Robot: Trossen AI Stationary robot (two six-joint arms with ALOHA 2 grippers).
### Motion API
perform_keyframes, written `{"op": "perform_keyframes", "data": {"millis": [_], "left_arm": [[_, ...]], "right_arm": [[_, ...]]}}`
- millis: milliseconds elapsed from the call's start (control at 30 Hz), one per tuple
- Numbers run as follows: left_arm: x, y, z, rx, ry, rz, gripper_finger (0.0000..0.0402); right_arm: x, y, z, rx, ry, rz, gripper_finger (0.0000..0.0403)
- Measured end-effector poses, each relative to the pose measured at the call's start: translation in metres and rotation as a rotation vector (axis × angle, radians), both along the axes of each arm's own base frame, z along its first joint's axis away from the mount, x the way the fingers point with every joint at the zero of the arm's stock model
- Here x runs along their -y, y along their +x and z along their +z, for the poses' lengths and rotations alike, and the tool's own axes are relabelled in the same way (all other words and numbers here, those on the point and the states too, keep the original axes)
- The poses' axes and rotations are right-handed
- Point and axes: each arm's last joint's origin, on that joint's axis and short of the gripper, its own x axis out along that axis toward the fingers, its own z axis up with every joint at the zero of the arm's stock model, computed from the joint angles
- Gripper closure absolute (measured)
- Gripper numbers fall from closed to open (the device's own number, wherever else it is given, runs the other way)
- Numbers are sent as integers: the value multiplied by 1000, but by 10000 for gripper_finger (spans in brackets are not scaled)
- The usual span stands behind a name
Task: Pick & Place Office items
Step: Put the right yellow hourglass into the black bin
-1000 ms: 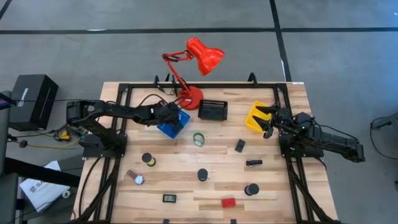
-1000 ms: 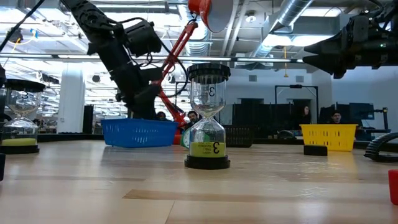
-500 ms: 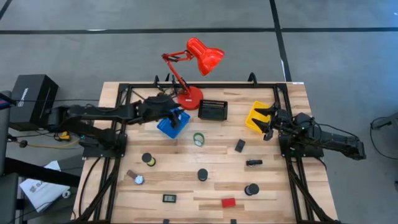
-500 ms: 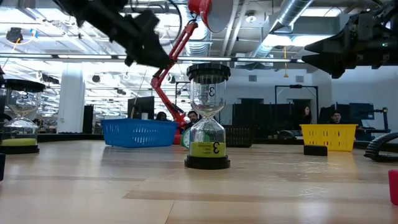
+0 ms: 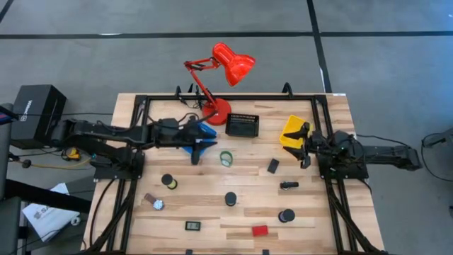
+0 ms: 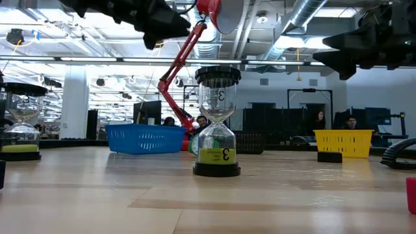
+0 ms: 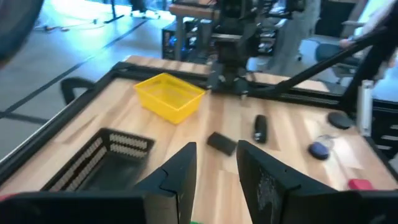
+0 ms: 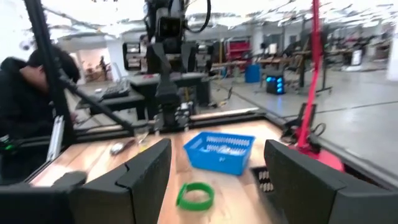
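My left gripper [image 5: 200,142] hangs high over the blue bin [image 5: 207,131], pointing nearly level toward the table's right. It is open with nothing between its fingers [image 7: 214,163]. My right gripper [image 5: 302,145] waits wide open [image 8: 217,163] in the air beside the yellow bin [image 5: 292,130]. Loose on the wood lie a green tape roll [image 5: 226,158], a black block [image 5: 273,166], a black clip [image 5: 289,185], two black cylinders [image 5: 231,199] [image 5: 286,214], a red block [image 5: 260,230] and a small black gadget [image 5: 192,226].
A black bin [image 5: 242,125] and the red desk lamp [image 5: 216,108] stand at the far edge. A black-topped sand timer and a small item [image 5: 154,203] sit at the near left. Another sand timer [image 6: 216,123] stands mid-table. People sit beyond the table.
My left gripper has risen out of the blue bin and tipped from pointing steeply down to nearly level, swinging a little toward the table's near edge. My right gripper has turned slightly to face the table's left.
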Motion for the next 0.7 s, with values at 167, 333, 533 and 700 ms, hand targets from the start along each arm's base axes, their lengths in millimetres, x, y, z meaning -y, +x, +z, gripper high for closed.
{"op": "perform_keyframes", "data": {"millis": [167,333,533,700], "left_arm": [[14,1,3,28,0,-56,293],[28,1,6,61,-2,-107,293],[42,0,8,79,11,-168,293],[55,8,5,129,108,-228,293]], "right_arm": [[-5,3,-3,-36,1,52,154],[-12,6,-2,-31,0,108,154],[-18,11,-5,-61,-11,163,154],[-20,14,-10,-106,-13,168,154]]}}
